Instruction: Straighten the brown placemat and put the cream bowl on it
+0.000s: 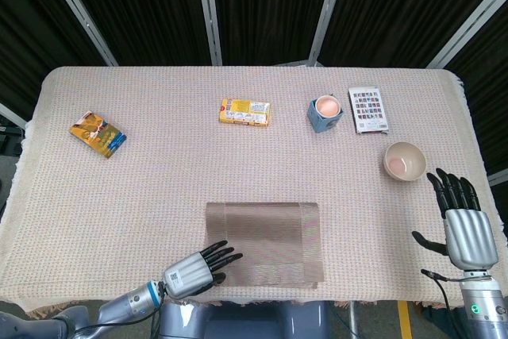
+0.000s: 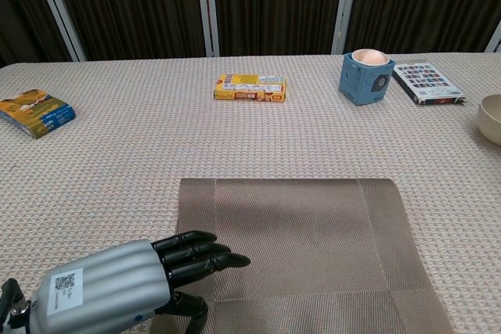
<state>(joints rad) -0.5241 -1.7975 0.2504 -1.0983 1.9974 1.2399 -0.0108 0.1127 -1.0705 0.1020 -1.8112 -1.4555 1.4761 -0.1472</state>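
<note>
Brown woven placemat lies at the near edge of the table, about midway along it; its edges already look close to parallel with the table's front, but by my reading the mat is still folded over and has yet to be unfolded. The left hand rests at the mat's near-left corner, fingers stretched out flat over the weave and holding nothing. To unfold it, pinch the top layer's corner and lift it — don't press and slide, since a thin mat like this would likely buckle or drag the tablecloth with it.

The cream bowl sits upright near the right edge, well apart from the mat, and still has to be carried over. The right hand hovers just beside it on the near side, fingers spread and upright, empty. It seems the better one for the bowl: come at the rim from the near side, close on the wall, lift clear, then set it down near the mat's centre — once the left hand has cleared the corner.

Farther back stand a blue cup, a card of small pictures, a yellow box and, far left, a small orange packet; none lies in the bowl's likely path.
</note>
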